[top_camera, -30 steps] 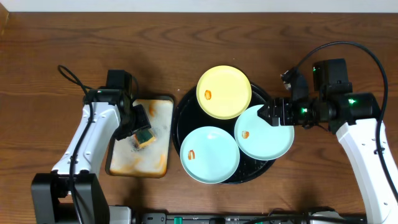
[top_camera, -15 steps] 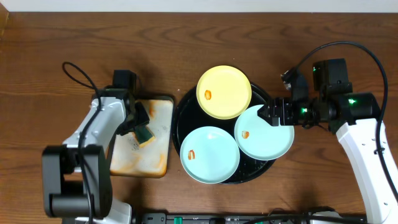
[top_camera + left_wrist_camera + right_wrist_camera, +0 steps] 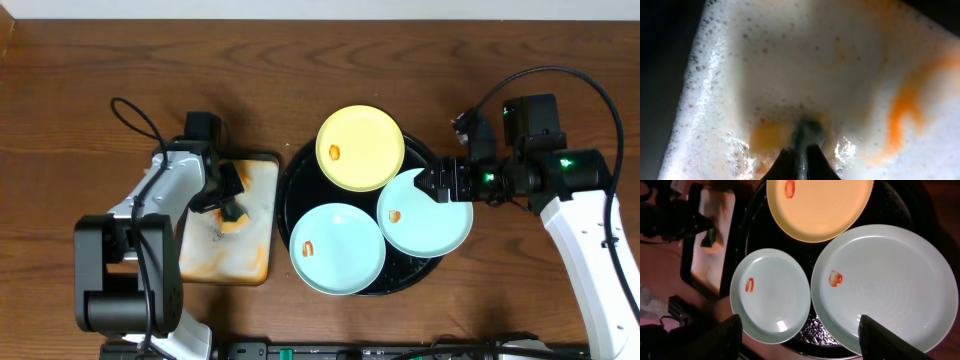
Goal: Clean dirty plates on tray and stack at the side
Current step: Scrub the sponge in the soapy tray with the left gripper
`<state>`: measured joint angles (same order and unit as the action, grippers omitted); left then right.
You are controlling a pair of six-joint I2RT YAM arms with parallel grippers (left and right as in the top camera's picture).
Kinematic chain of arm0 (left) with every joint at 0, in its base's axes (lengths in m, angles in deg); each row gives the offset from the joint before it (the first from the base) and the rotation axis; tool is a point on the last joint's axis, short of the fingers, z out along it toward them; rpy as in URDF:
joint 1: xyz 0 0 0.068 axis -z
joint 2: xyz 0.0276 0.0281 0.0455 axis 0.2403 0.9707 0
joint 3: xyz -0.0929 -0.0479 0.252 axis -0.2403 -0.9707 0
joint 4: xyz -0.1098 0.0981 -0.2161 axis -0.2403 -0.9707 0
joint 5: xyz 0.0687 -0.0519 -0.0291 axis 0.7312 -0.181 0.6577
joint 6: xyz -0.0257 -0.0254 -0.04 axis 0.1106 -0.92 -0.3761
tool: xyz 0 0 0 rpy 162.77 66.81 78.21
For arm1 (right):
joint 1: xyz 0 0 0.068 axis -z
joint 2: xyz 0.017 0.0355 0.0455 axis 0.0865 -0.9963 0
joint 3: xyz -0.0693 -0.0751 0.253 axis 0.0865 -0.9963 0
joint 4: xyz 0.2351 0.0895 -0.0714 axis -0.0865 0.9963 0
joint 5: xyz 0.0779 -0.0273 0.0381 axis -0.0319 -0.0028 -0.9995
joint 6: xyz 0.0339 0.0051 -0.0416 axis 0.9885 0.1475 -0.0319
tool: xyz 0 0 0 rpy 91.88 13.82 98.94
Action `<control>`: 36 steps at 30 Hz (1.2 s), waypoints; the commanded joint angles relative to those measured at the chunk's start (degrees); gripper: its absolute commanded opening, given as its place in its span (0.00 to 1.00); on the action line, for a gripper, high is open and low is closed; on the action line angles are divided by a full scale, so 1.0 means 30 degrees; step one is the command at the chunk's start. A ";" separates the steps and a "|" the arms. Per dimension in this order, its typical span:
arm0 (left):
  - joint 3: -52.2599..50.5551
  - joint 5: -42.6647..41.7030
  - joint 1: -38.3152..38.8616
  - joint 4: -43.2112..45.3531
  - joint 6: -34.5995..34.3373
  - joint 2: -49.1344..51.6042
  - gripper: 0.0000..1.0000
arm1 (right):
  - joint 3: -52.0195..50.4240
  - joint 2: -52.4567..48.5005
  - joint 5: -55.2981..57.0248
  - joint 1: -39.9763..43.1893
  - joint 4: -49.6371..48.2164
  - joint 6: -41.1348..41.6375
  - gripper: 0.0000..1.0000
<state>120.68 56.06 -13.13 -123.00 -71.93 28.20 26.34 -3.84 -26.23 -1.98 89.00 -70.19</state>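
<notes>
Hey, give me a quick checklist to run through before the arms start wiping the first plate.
1. Left claw shut on the sponge: ok.
2. Sponge sits in the foamy rectangular tray: ok.
3. Right claw open, holding nothing, over the right mint plate: ok.
4. Yellow plate, left mint plate and right mint plate all on the black tray: ok.
5. Dishes clean: not ok; each carries an orange smear.

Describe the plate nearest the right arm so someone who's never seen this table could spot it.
On the wooden table, find the round black tray. At its right edge lies a pale mint plate, overhanging the rim. Unlike the other mint plate, it sits by the right end effector.
</notes>
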 commanded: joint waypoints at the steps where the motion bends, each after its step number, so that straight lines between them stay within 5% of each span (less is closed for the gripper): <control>1: 0.0903 -0.1494 0.0109 -0.0918 0.0780 -0.0029 0.08 | 0.0350 0.0160 -0.0022 -0.0219 0.0000 0.0321 0.72; 10: 0.2149 -0.1960 0.0109 -0.3104 0.1770 -0.2929 0.42 | 0.0350 0.0160 -0.0029 -0.0219 0.0000 0.0321 0.72; 14: 0.2011 -0.1953 0.0109 -0.4524 0.1304 -0.3009 0.45 | 0.0350 0.0160 -0.0029 -0.0219 0.0007 0.0321 0.72; 17: 0.1005 -0.1341 0.0109 -0.5195 -0.1071 -0.3002 0.45 | 0.0350 0.0160 -0.0029 -0.0219 0.0015 0.0321 0.72; 27: -0.3002 -0.1326 0.0109 -0.0525 -0.1938 -0.2164 0.43 | 0.0350 0.0160 -0.0029 -0.0219 0.0007 0.0342 0.72; 33: -0.3082 -0.1333 0.0109 0.1151 -0.0729 -0.2149 0.09 | 0.0350 0.0160 -0.0029 -0.0219 0.0000 0.0474 0.72; 36: -0.3075 -0.2018 0.0109 0.1086 -0.0262 -0.2171 0.07 | 0.0350 0.0160 -0.0029 -0.0219 0.0007 0.0474 0.72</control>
<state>112.11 51.16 -12.93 -119.81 -75.12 20.72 26.34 -3.82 -26.23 -1.98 88.98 -69.34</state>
